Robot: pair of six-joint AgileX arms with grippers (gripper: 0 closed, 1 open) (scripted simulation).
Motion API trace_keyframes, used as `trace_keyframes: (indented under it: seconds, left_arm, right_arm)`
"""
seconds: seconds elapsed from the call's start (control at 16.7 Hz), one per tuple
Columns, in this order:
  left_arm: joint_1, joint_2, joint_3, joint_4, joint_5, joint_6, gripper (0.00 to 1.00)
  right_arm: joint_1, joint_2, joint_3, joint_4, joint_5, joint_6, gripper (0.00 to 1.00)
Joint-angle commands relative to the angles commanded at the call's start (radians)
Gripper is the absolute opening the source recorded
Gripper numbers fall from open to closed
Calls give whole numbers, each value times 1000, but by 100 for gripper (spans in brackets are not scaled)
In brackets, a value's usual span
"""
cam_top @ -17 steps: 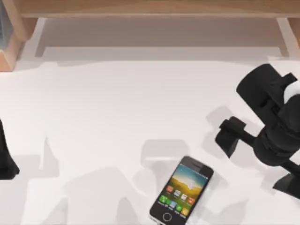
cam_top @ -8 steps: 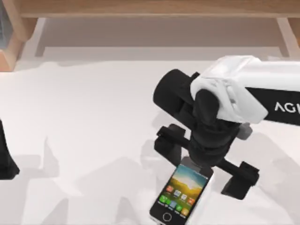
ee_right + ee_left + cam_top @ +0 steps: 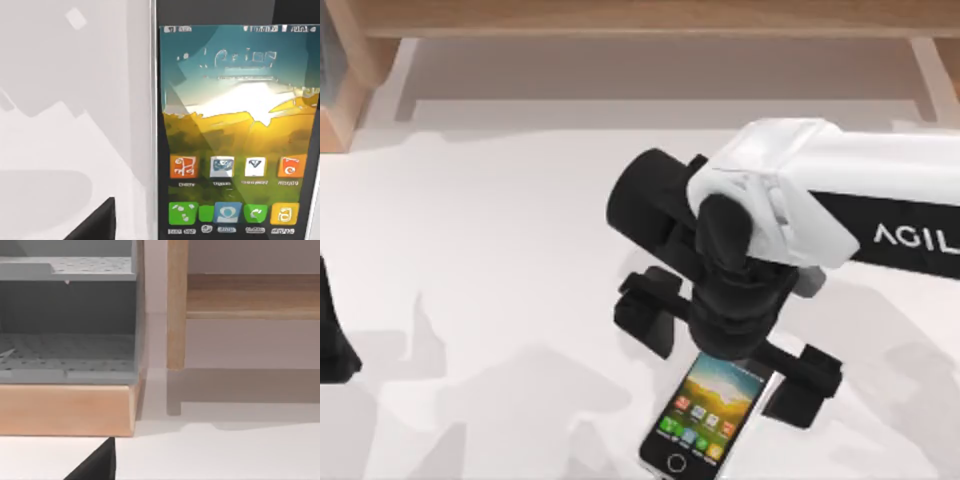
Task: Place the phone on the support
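Note:
The phone (image 3: 698,418) lies flat and face up on the white table near the front edge, its orange-yellow screen and app icons showing. My right gripper (image 3: 723,352) hangs over the phone's far end, open, one black finger on each side of it and neither touching. In the right wrist view the phone's screen (image 3: 230,140) sits close below, its silvery edge running down one side. The support is out of view. My left arm (image 3: 330,340) is parked at the table's left edge.
A wooden shelf frame (image 3: 640,20) runs along the back of the table. A wooden box with a grey perforated inside (image 3: 65,340) and a wooden post (image 3: 176,305) stand ahead of the left wrist.
My right arm has swung in from the table's right side to above the phone's far end, then shifted slightly left. The phone and the left arm have stayed put.

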Motion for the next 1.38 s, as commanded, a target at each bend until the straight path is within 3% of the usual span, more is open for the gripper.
trace_keyframes:
  seconds: [0.3, 0.66, 0.96, 1.38]
  left_arm:
    - [0, 0, 0, 0, 0, 0, 100]
    - [0, 0, 0, 0, 0, 0, 100]
    - [0, 0, 0, 0, 0, 0, 100]
    - [0, 0, 0, 0, 0, 0, 100]
  right_arm:
    - [-3, 18, -26, 41, 0, -2, 100]
    - [-2, 121, -140, 266, 1, -1, 100]
    - [-2, 134, -154, 289, 1, 0, 100]
    - [-2, 134, -154, 289, 1, 0, 47]
